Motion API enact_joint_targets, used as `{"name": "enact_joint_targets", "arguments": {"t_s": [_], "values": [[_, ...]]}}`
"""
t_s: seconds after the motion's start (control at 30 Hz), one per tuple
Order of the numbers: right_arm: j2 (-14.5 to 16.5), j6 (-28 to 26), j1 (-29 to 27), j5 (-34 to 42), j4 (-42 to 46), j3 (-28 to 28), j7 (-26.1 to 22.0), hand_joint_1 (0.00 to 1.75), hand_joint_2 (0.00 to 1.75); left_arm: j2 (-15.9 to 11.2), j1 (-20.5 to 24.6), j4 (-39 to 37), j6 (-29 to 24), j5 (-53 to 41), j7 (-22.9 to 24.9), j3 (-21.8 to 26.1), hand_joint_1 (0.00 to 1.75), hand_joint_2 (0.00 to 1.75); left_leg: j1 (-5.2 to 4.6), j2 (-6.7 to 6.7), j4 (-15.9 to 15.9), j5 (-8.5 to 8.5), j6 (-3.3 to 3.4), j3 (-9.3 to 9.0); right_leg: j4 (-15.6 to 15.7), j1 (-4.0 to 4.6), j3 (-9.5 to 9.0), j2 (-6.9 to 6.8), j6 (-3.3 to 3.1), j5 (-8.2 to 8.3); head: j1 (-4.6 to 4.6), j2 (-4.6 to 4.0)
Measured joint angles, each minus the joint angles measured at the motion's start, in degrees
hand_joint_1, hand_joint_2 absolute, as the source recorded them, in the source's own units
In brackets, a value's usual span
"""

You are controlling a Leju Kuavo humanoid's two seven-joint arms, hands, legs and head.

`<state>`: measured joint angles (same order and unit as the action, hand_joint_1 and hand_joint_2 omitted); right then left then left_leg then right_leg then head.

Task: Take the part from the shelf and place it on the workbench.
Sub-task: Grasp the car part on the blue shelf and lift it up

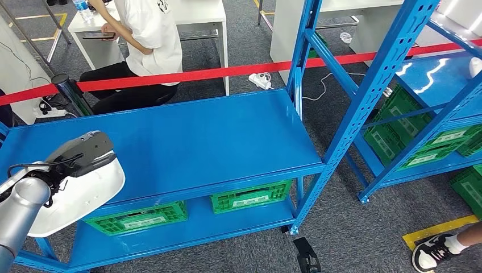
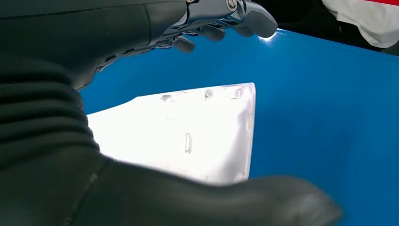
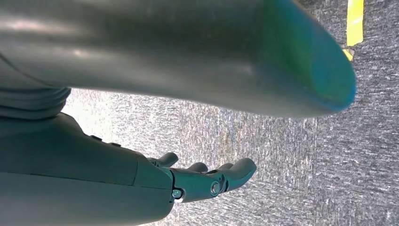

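The part [image 1: 77, 199] is a wide, white, curved plastic shell, and my left hand [image 1: 85, 152] is open above it at the lower left of the head view. It hangs over the front left edge of the blue shelf top [image 1: 182, 139]. In the left wrist view the white part [image 2: 188, 139] lies between my thick thumb [image 2: 226, 202] and my outstretched fingers [image 2: 221, 21], above the blue surface [image 2: 324, 122]. My right hand [image 3: 207, 178] hangs over grey carpet with its fingers apart and nothing in them.
Green crates [image 1: 250, 198] sit on the shelf's lower level. A blue shelf rack [image 1: 392, 62] with more green crates [image 1: 409, 131] stands at the right. Behind a red barrier tape [image 1: 227, 72] a person [image 1: 142, 40] sits at a white desk. A shoe [image 1: 437, 250] shows at the bottom right.
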<state>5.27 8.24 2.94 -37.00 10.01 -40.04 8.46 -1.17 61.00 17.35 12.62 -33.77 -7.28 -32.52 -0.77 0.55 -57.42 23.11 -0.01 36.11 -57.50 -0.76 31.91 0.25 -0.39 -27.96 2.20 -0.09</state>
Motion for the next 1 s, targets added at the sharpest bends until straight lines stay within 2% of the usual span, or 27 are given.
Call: {"name": "enact_joint_targets", "arguments": {"t_s": [0.1,0.17,0.2,0.27,0.3,0.33,0.37,0.4,0.47,0.5,0.6,0.67,0.7,0.77,0.8,0.83,0.87,0.93,1.0], "values": [[-0.03,0.00,0.03,0.00,0.00,-0.01,-0.01,0.00,0.00,-0.09,-0.01,0.05,-0.03,0.00,0.00,0.01,0.00,0.00,0.07,-0.01,0.36,0.03,0.47,-0.30,0.03,-0.13,-0.22,-0.05,0.47,-0.21,0.00,0.00],[-0.08,0.00,0.06,-0.01,0.00,-0.01,-0.09,0.00,0.00,-0.10,0.04,0.12,-0.13,0.01,-0.03,0.03,0.00,0.00,0.48,-0.09,0.98,-0.14,0.90,-0.87,-2.25,-0.03,0.61,-0.08,0.75,-1.63,0.13,0.00],[-0.11,0.00,0.06,-0.02,0.00,-0.01,-0.13,0.00,0.00,-0.08,0.04,0.14,-0.19,0.02,-0.05,0.04,0.00,0.00,0.62,-0.15,1.16,-0.16,1.07,-1.08,-5.16,-0.08,1.98,-0.08,0.87,-3.14,0.24,0.00],[-0.16,0.00,0.02,-0.02,0.00,0.00,-0.16,0.00,0.00,-0.01,-0.12,0.07,-0.26,0.02,-0.08,0.04,0.00,0.00,0.65,-0.20,1.10,0.01,1.17,-1.11,-13.13,-0.18,6.26,-0.06,1.14,-6.60,0.46,0.00],[-0.20,0.00,-0.01,-0.02,0.00,0.00,-0.15,0.00,0.00,0.03,-0.31,0.04,-0.27,0.02,-0.08,0.04,0.00,0.00,0.68,-0.21,0.98,0.13,1.10,-1.10,-15.99,-0.28,7.99,-0.07,1.26,-7.29,0.51,0.00],[-0.22,0.00,-0.03,-0.02,0.00,0.00,-0.15,0.00,0.00,0.06,-0.48,0.01,-0.27,0.02,-0.07,0.04,0.00,0.00,0.76,-0.19,0.78,0.27,0.93,-1.09,-16.72,-0.37,8.71,-0.07,1.36,-6.79,0.54,0.00],[-0.24,0.00,-0.04,-0.02,0.00,0.00,-0.15,0.00,0.00,0.06,-0.60,0.01,-0.27,0.02,-0.08,0.04,0.00,0.00,0.90,-0.17,0.49,0.47,0.68,-1.09,-14.96,-0.50,8.14,-0.09,1.48,-5.13,0.56,0.00],[-0.26,0.00,-0.03,-0.02,0.00,0.00,-0.15,0.00,0.00,0.06,-0.64,0.01,-0.27,0.02,-0.08,0.04,0.00,0.00,1.10,-0.14,0.04,0.76,0.34,-1.08,-11.24,-0.70,6.52,-0.13,1.62,-2.81,0.58,0.00],[-0.21,0.00,0.03,-0.02,-0.01,0.00,-0.16,0.00,0.00,0.04,-0.59,0.02,-0.30,0.02,-0.07,0.04,0.00,0.00,1.24,-0.05,-0.93,1.45,-0.54,-0.96,-4.65,-0.88,3.46,-0.04,1.65,0.01,0.63,0.00],[-0.18,0.01,0.03,-0.02,-0.02,-0.01,-0.15,0.00,0.00,0.03,-0.56,0.03,-0.32,0.02,-0.07,0.04,0.00,0.00,1.18,0.00,-1.26,1.71,-0.98,-0.88,-3.07,-0.88,2.76,0.02,1.39,0.40,0.66,0.00],[-0.11,0.02,0.00,-0.02,-0.02,-0.02,-0.13,0.00,0.00,0.01,-0.52,0.06,-0.34,0.02,-0.09,0.04,0.00,0.00,1.03,0.08,-1.19,1.89,-2.07,-0.85,-2.89,-0.72,2.87,0.10,-0.06,0.24,0.65,0.00],[-0.12,0.02,0.03,-0.01,-0.02,-0.02,-0.16,0.00,0.00,0.00,-0.46,0.06,-0.37,0.02,-0.10,0.05,0.00,0.00,1.13,-0.05,-2.65,2.95,-2.59,-0.22,-2.80,-0.80,2.74,0.06,-0.88,0.34,0.56,0.00],[-0.13,0.03,0.04,0.00,-0.02,-0.02,-0.17,0.00,0.00,-0.01,-0.42,0.05,-0.39,0.03,-0.11,0.06,0.00,0.00,1.16,-0.13,-5.10,4.33,-2.80,0.91,-2.74,-0.82,2.67,0.04,-1.20,0.37,0.48,0.00],[-0.13,0.04,0.00,0.04,-0.02,-0.02,-0.17,0.00,0.00,-0.01,-0.45,0.01,-0.44,0.09,-0.15,0.07,0.00,0.00,1.15,-0.23,-12.70,7.81,-3.01,4.54,-2.76,-0.63,2.63,0.05,-1.57,0.26,0.38,0.00],[-0.13,0.04,-0.02,0.09,-0.02,-0.02,-0.17,0.00,0.00,-0.01,-0.60,-0.03,-0.45,0.14,-0.16,0.07,0.00,0.00,1.14,-0.23,-15.99,8.85,-2.98,6.25,-2.77,-0.49,2.60,0.05,-1.69,0.20,0.37,0.00],[-0.13,0.04,-0.03,0.14,-0.02,-0.02,-0.17,0.00,0.00,-0.01,-0.75,-0.06,-0.45,0.19,-0.16,0.07,0.00,0.00,1.11,-0.23,-17.48,8.85,-2.82,7.14,-2.78,-0.32,2.54,0.07,-1.79,0.13,0.37,0.00],[-0.13,0.04,-0.03,0.20,-0.02,-0.02,-0.17,0.00,0.00,-0.01,-0.87,-0.07,-0.47,0.22,-0.16,0.07,0.00,0.00,1.04,-0.22,-16.96,7.87,-2.54,7.05,-2.80,-0.15,2.44,0.08,-1.90,0.05,0.37,0.00],[-0.11,0.03,-0.01,0.28,-0.03,-0.03,-0.15,0.00,0.00,-0.02,-0.81,-0.01,-0.50,0.33,-0.15,0.07,0.00,0.00,0.65,-0.21,-9.77,3.84,-1.48,3.82,-2.78,0.16,2.04,0.10,-2.03,-0.19,0.38,0.00],[-0.03,0.02,0.04,0.31,-0.04,-0.04,-0.13,0.00,0.00,-0.02,-0.62,0.04,-0.52,0.50,-0.14,0.07,0.00,0.00,0.18,-0.25,-3.16,1.61,-0.57,0.39,-2.72,0.39,1.77,0.08,-1.87,-0.46,0.42,0.00]]}}
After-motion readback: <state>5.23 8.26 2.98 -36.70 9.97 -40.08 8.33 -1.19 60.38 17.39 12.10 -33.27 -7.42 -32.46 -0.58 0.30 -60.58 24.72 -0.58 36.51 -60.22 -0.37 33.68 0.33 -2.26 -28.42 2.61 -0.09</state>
